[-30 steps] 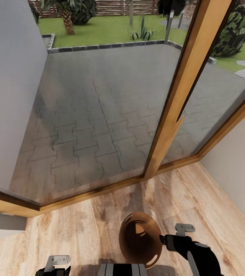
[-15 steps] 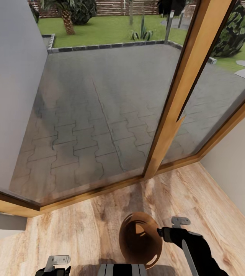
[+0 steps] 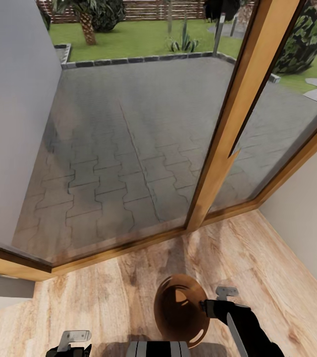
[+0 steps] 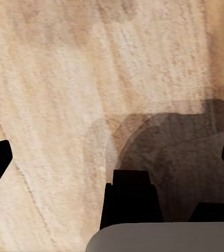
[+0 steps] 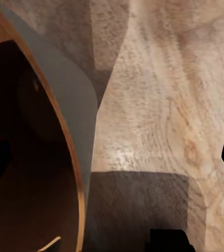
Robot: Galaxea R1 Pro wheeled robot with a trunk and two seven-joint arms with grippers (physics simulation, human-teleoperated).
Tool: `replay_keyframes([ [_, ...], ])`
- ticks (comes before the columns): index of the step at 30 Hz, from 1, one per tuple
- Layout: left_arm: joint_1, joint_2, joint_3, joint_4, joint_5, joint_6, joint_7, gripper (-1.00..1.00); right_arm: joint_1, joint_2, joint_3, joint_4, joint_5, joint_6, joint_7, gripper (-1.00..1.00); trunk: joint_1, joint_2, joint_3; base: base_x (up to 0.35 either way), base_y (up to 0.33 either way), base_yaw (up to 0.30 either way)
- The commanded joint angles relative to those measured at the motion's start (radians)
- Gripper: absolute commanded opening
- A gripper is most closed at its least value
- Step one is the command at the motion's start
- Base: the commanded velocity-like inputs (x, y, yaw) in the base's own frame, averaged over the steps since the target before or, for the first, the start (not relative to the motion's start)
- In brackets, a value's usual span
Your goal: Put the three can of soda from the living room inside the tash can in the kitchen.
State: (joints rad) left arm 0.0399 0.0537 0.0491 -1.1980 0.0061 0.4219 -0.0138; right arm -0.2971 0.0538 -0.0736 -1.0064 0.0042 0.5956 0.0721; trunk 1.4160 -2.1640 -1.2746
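The tash can [image 3: 181, 310], a small round brown bin with a copper-brown inside, stands on the light wood floor just ahead of my trunk. My right gripper [image 3: 204, 306] is at its right rim. In the right wrist view the right gripper [image 5: 113, 160] is open and straddles the bin's rim [image 5: 72, 152], one finger over the dark inside and the other over the floor. My left gripper [image 3: 72, 344] hangs low at the left; in the left wrist view the left gripper [image 4: 113, 156] is open over bare floor. The cans of soda are out of view.
Wood-framed glass doors [image 3: 228, 129] stand close ahead, with a paved patio and garden behind them. A white wall [image 3: 309, 218] closes the right side and a grey wall [image 3: 10, 124] the left. Wood floor [image 3: 104, 297] lies around the bin.
My right gripper has moved left across the floor to the bin's rim. The bin, the left arm and the camera have stayed put.
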Motion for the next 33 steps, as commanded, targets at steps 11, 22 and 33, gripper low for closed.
replay_keyframes([
  [11,0.0,0.0,0.0,-0.001,0.0,0.0,0.0,1.0,-0.005,0.049,0.002,0.03,-0.001,-0.018,0.0,1.0,0.0,0.0,0.0,0.0,0.0,0.0],
  [22,0.0,0.001,0.0,-0.002,0.0,0.0,0.0,1.0,-0.005,0.092,0.003,0.031,0.013,-0.022,0.001,1.0,0.0,0.0,0.0,0.0,0.0,0.0],
  [33,0.0,0.002,0.0,-0.001,0.0,0.0,0.0,1.0,-0.005,0.064,0.003,0.031,0.013,-0.022,0.003,1.0,0.0,0.0,0.0,0.0,0.0,0.0],
])
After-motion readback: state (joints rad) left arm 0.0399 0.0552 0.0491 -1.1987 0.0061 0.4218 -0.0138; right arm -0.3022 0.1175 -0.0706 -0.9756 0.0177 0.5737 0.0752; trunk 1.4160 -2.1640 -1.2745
